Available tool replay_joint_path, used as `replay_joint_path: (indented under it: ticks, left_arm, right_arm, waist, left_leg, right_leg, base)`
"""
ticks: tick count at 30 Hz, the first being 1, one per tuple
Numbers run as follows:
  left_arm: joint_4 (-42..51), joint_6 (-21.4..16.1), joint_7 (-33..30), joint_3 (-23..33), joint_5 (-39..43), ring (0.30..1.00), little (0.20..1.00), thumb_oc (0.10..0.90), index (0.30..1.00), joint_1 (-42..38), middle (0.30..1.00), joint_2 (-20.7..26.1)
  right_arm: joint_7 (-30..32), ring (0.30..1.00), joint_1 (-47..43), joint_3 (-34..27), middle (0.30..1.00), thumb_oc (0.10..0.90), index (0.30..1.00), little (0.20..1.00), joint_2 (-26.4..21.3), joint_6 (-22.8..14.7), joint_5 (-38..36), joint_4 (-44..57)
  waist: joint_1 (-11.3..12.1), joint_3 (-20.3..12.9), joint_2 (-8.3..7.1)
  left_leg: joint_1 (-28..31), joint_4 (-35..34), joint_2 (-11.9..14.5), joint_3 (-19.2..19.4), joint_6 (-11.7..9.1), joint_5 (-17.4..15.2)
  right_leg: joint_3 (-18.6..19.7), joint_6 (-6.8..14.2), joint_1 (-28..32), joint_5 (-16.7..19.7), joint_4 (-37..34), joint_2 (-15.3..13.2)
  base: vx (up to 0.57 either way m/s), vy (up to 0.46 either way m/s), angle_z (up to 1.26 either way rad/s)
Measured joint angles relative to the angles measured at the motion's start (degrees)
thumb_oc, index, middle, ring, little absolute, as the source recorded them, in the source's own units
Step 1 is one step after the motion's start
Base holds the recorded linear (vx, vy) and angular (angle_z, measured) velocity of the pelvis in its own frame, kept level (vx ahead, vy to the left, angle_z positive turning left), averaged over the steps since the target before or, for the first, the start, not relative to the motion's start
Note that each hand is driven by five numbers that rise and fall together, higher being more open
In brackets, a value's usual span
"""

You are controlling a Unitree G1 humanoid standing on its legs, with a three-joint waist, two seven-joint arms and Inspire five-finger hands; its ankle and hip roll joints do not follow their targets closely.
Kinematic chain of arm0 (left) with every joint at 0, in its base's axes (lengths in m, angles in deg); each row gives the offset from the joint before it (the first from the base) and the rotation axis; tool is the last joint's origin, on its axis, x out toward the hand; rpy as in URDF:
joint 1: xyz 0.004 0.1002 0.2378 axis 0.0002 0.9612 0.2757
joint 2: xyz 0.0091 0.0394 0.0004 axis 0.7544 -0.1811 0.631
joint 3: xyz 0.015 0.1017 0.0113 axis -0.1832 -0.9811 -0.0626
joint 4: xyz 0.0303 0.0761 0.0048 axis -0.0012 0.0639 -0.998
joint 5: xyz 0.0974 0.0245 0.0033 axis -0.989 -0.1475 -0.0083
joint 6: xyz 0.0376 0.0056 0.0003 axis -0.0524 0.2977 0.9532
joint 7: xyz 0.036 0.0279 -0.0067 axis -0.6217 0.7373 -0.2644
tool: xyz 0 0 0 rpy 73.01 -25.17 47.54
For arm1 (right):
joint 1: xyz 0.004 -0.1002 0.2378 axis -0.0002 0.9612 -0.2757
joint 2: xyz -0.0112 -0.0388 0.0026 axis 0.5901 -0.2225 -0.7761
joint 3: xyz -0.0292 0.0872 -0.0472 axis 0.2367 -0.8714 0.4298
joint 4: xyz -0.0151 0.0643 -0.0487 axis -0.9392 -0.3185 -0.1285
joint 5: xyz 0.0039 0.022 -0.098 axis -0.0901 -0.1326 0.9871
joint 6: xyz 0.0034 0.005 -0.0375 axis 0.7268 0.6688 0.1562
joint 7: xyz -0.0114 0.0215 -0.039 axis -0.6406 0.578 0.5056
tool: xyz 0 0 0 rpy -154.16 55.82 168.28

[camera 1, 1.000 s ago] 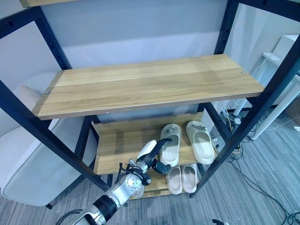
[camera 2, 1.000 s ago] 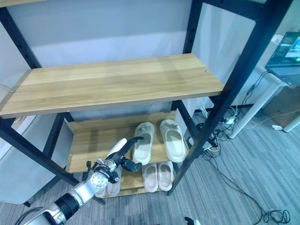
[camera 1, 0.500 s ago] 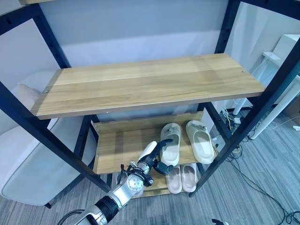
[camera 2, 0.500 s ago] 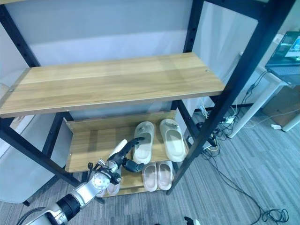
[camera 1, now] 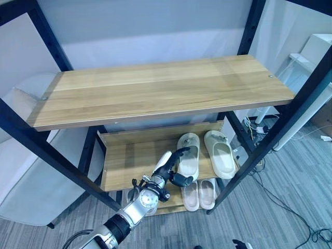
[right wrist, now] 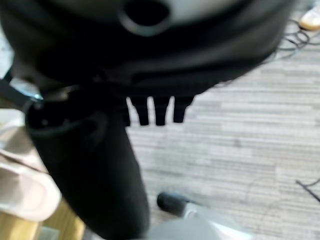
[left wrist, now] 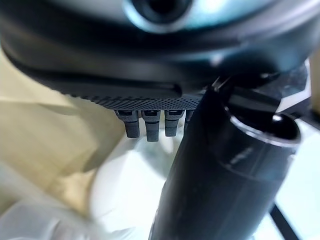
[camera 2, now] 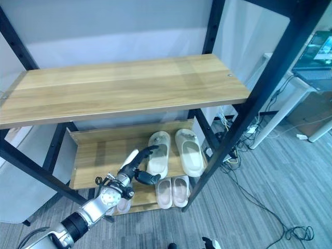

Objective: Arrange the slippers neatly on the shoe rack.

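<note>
L hand (camera 1: 174,168) reaches in over the front edge of the rack's (camera 1: 155,93) mid shelf (camera 1: 129,161), fingers straight and spread, black thumb low, tips near the toe strap of the left slipper (camera 1: 189,158) — touching or just short, can't tell; nothing gripped, so the hand is released. In the L wrist view the fingers look short and straight over a pale surface, which fits a flat-handed nudge rather than a grasp. R hand (right wrist: 155,107): its wrist view has stubby fingers pointing at grey floor, w/ no object near them; looks relaxed and idle. The cream pair sits toward the mid shelf's right end: left slipper w/ toe toward the back edge, the other slipper (camera 1: 219,155) just beside it, angled a bit, toe leaning toward its mate. So the pair is on the shelf but not quite parallel, prob. why the hand is near the toe strap: a push there would square it up w/o lifting. A second, paler pair (camera 1: 199,194) lies side by side at the bottom shelf's right front, already tidy. Top shelf carries nothing. Judgement: task near its end; a light push is enough, too much would skew the slipper into its mate.
</note>
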Motion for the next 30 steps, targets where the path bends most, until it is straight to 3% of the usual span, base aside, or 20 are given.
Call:
replay_joint_path:
  ticks: [5,14,30]
  left_arm:
    - [4.41,-0.13,-0.15,3.26,0.19,0.900,0.900,0.800,0.900,-0.16,0.900,1.04]
    - [5.27,-0.08,0.17,3.43,-0.07,0.900,0.900,0.800,0.900,-0.12,0.900,2.73]
    - [1.27,0.13,0.83,3.65,-14.00,0.900,0.900,0.800,0.900,4.12,0.900,4.31]
  right_arm:
    - [-0.10,0.900,0.05,0.01,0.900,0.800,0.900,0.900,0.01,0.03,-0.01,-0.03]
    - [-0.22,0.900,-0.11,-0.09,0.900,0.800,0.900,0.900,0.02,0.05,0.00,-0.04]
    - [-0.44,0.900,0.02,-0.31,0.900,0.800,0.900,0.900,-0.05,0.07,-0.06,-0.50]
  waist:
    - [0.11,0.02,-0.03]
    - [0.40,-0.07,0.12]
    - [1.57,-0.16,0.23]
  left_leg:
    - [0.59,0.00,0.03,-0.20,0.01,-0.03]
    - [0.63,0.00,0.04,-0.52,0.01,-0.01]
    - [0.93,-0.01,0.03,-0.95,0.01,0.00]
  right_leg:
    - [-0.10,-0.05,0.74,0.01,-0.01,0.04]
    - [-0.55,-0.04,0.99,0.02,-0.34,0.01]
    - [-0.81,-0.06,1.51,0.01,-0.34,0.03]
  base:
    - [0.00,0.002,0.01]
    - [0.00,0.006,0.01]
    - [0.00,0.002,0.01]
